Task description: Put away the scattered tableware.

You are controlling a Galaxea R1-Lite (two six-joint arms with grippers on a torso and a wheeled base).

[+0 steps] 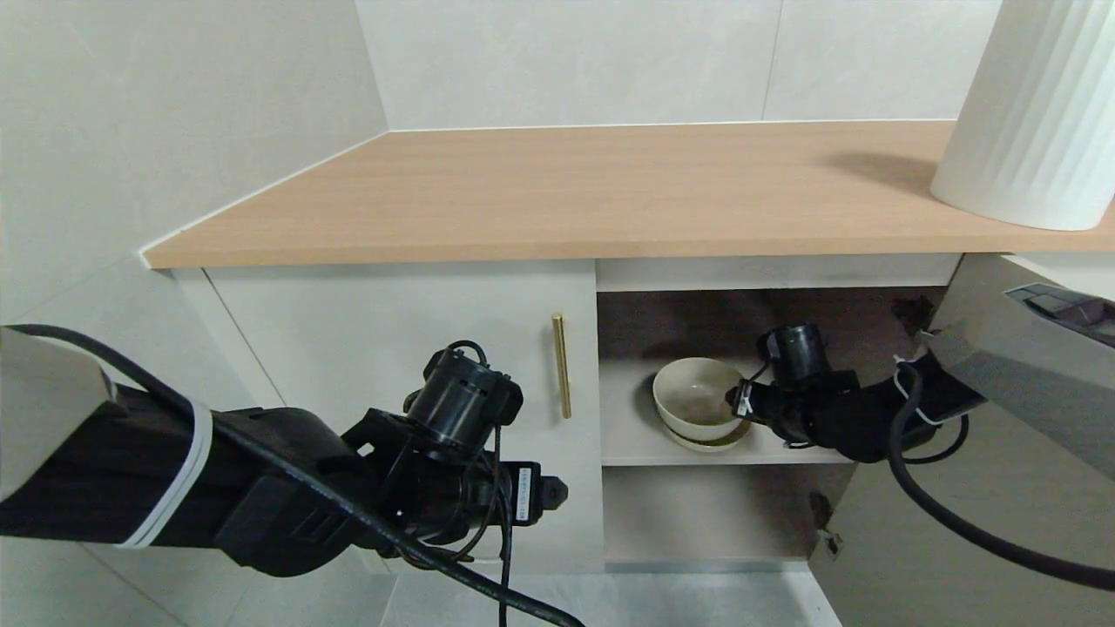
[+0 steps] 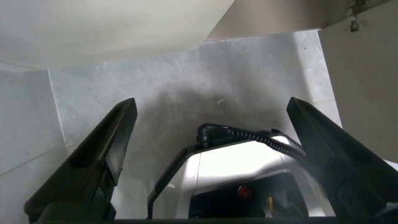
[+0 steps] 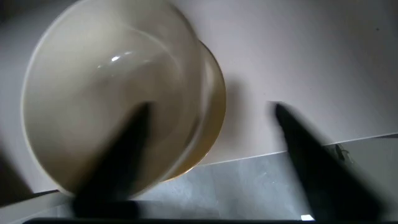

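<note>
On the shelf (image 1: 629, 442) a bowl (image 1: 692, 399) sits on a plate (image 1: 714, 443); right pincer (image 3: 211, 112) gapes at its rim, left pincer (image 2: 211, 106) gapes empty.

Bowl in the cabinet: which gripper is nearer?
Right. The right gripper is at the rim of the bowl on the cabinet shelf. The left gripper hangs in front of the closed door, off to the left of the bowl.

The head camera looks down into the cabinet (image 1: 629, 428). The right wrist camera shares its bowl (image 3: 99, 81), close; the left faces floor (image 2: 186, 87).
</note>
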